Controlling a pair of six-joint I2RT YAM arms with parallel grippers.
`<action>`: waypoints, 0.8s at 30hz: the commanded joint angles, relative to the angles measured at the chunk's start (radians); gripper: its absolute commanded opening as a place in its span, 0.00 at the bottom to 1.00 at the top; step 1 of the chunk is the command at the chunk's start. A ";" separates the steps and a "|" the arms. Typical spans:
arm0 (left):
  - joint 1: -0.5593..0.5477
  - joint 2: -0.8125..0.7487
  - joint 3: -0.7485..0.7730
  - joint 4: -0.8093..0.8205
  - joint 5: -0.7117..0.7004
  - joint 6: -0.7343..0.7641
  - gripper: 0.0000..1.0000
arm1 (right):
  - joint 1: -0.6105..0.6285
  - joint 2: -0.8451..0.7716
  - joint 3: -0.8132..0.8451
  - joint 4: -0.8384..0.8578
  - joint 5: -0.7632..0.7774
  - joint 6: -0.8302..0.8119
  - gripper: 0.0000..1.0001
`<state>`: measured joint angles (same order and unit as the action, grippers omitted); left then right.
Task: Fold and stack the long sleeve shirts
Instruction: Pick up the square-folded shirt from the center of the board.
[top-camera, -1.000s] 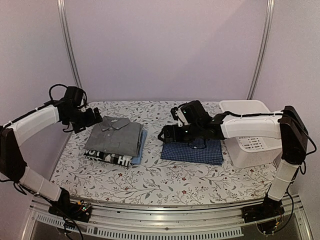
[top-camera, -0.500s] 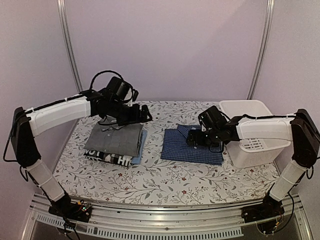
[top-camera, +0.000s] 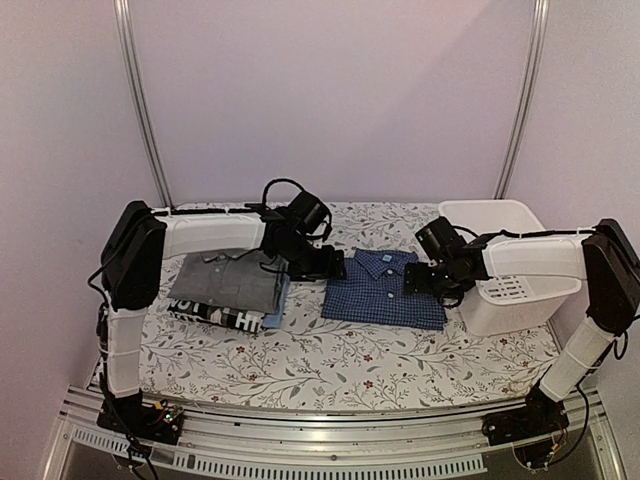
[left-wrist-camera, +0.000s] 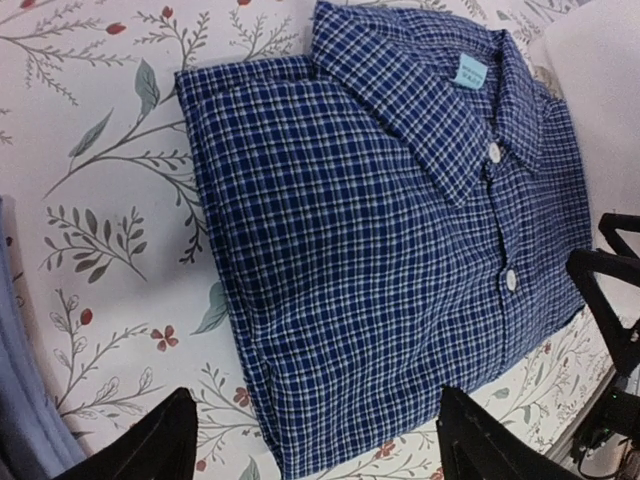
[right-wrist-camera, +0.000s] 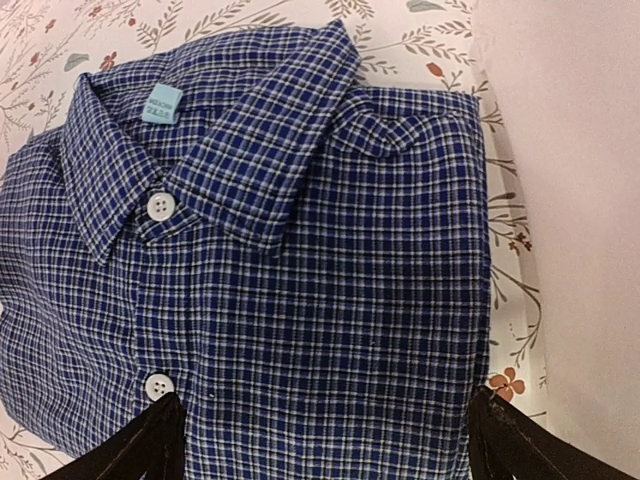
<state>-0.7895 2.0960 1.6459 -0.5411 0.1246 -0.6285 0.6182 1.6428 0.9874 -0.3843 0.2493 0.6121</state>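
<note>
1. Across the floral table (top-camera: 330, 365), outboard of each set of fingers: white basket (top-camera: 500, 300) beyond the right gripper (top-camera: 415, 280), stack of folded shirts (top-camera: 228, 285) beyond the left gripper (top-camera: 335, 265).
2. Between the two grippers: dark blue check shirt (left-wrist-camera: 380, 230), folded flat, collar and buttons up.
3. Both finger pairs spread wide, holding nothing.
4. Folding apparently finished, stacking pending. Next: pinch opposite edges, lift level, lay squarely on the stack.
</note>
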 joint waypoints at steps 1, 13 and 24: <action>0.000 0.057 0.050 0.010 0.010 0.007 0.80 | -0.023 0.012 -0.007 -0.021 0.063 0.012 0.95; 0.002 0.173 0.093 0.007 0.005 0.004 0.59 | -0.067 0.104 -0.013 -0.021 0.092 -0.004 0.89; 0.002 0.213 0.092 0.024 0.045 -0.031 0.29 | -0.096 0.099 -0.028 0.016 0.002 -0.012 0.89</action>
<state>-0.7891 2.2799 1.7210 -0.5339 0.1402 -0.6430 0.5289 1.7348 0.9661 -0.3897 0.3000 0.6041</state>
